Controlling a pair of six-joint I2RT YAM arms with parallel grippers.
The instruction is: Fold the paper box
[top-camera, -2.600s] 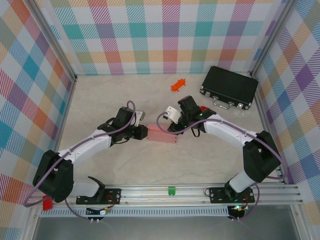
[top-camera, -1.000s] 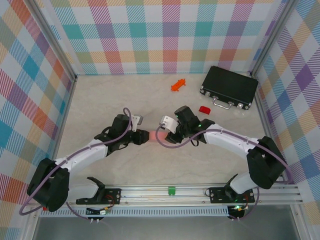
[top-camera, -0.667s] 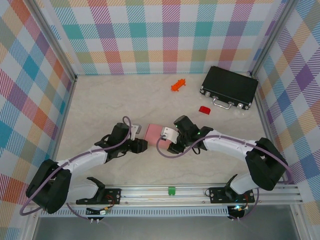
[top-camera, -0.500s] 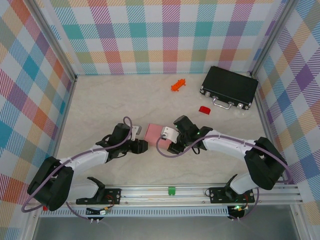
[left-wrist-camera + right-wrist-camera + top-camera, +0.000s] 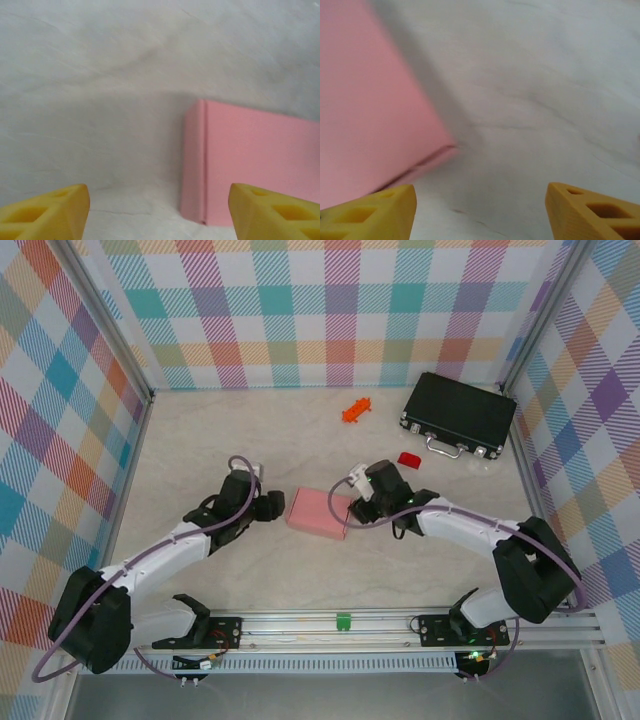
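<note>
Left gripper (image 5: 272,505) & right gripper (image 5: 353,508) have just let go, jaws wide & empty beside the paper box (image 5: 318,512), now lying closed, so fold prob done

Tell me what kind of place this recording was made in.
Probably a lab robot test cell: a marble-look table boxed in by plaid-printed panels, with two robot arms bolted to an aluminium rail at its near edge.
</note>
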